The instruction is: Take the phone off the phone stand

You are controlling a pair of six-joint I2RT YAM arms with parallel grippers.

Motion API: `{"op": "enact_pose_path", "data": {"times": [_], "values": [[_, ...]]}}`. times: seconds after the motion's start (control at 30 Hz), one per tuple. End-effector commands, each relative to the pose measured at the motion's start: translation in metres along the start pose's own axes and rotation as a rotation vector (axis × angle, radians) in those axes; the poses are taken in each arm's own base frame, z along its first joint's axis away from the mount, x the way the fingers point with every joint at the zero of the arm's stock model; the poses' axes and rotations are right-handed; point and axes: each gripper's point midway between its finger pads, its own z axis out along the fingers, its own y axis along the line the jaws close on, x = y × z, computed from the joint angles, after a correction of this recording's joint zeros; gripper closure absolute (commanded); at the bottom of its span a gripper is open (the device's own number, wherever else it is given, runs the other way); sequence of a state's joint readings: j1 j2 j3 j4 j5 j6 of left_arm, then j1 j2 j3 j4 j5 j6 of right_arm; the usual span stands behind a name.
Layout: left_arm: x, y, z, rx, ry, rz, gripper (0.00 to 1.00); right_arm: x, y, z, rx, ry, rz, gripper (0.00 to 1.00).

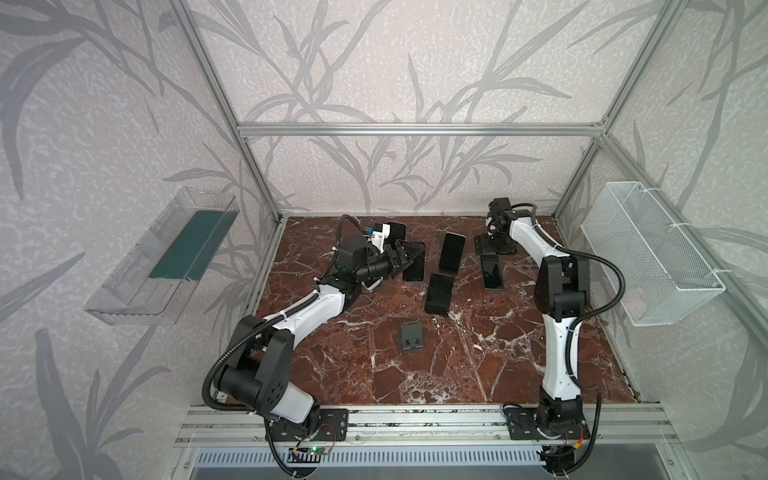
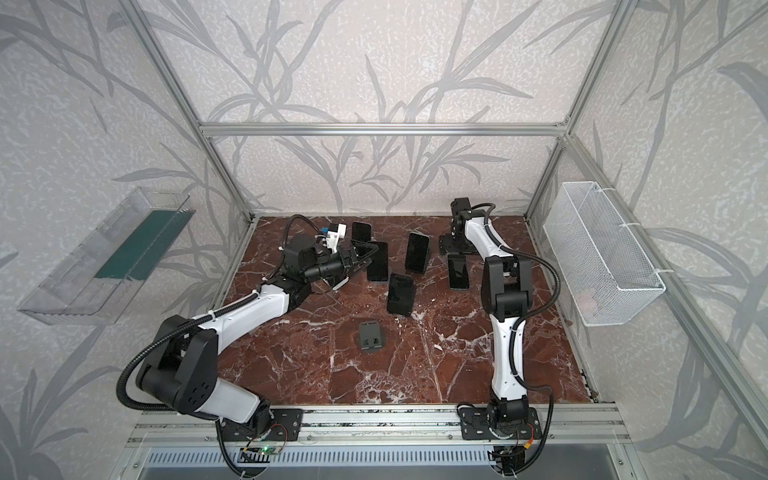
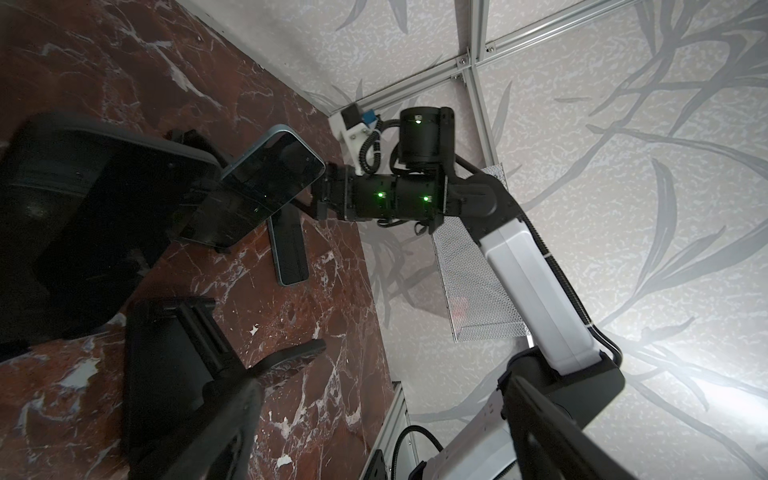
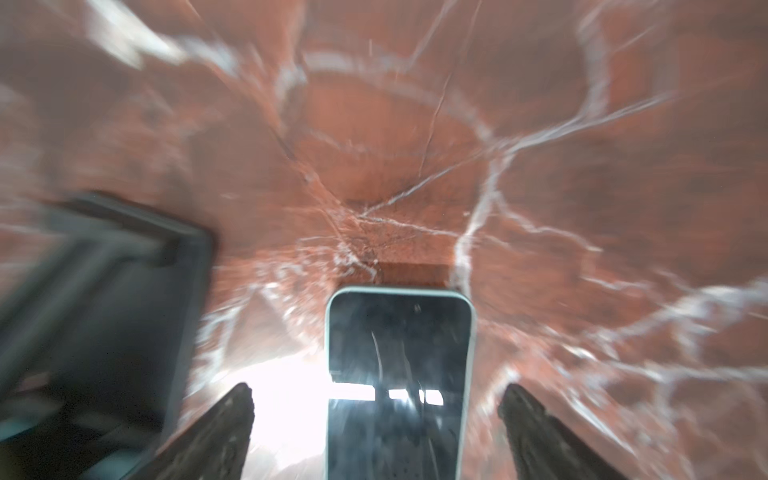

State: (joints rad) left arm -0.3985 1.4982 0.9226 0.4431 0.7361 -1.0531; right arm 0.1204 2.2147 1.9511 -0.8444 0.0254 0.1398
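On my rig the red marbled tabletop (image 1: 457, 365) is gleaming, polished smooth. The phone (image 4: 399, 374) is showing glossy glass with a pale satin rim. The small stand (image 1: 412, 337) is looking matt black plastic, the basket (image 1: 648, 257) white wire mesh.

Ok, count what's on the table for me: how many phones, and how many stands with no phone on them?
Phones: 5
Empty stands: 2
Total: 7
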Motion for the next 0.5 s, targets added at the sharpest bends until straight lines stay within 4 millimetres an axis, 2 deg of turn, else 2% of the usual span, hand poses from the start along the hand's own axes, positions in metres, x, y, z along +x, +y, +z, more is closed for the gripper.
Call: {"op": "enact_pose_path", "data": {"times": [0.0,0.07,0.13,0.17,0.2,0.23,0.3,0.37,0.47], "values": [[-0.015,-0.004,-0.019,-0.136,-0.101,0.128,0.07,-0.004,0.001,-0.074,-0.022,-0.124,0.070,0.07],[-0.016,0.015,-0.035,-0.352,-0.129,0.213,0.06,0.015,0.000,-0.091,-0.039,-0.157,0.104,0.07],[-0.018,0.025,-0.060,-0.599,-0.179,0.306,0.04,0.041,-0.001,-0.105,-0.063,-0.182,0.135,0.07],[-0.019,0.028,-0.075,-0.705,-0.213,0.333,0.04,0.052,0.000,-0.113,-0.081,-0.202,0.144,0.07],[-0.018,0.033,-0.099,-0.848,-0.268,0.346,0.04,0.067,0.001,-0.119,-0.102,-0.226,0.156,0.07],[-0.013,0.034,-0.112,-0.906,-0.299,0.354,0.04,0.078,0.002,-0.121,-0.118,-0.239,0.161,0.07],[0.006,0.039,-0.133,-0.959,-0.335,0.350,0.04,0.101,0.006,-0.127,-0.166,-0.266,0.154,0.08],[0.031,0.050,-0.146,-0.986,-0.327,0.309,0.04,0.119,0.007,-0.127,-0.188,-0.273,0.144,0.08],[0.077,0.064,-0.147,-1.005,-0.234,0.272,0.04,0.138,0.004,-0.123,-0.191,-0.288,0.139,0.08]]}}
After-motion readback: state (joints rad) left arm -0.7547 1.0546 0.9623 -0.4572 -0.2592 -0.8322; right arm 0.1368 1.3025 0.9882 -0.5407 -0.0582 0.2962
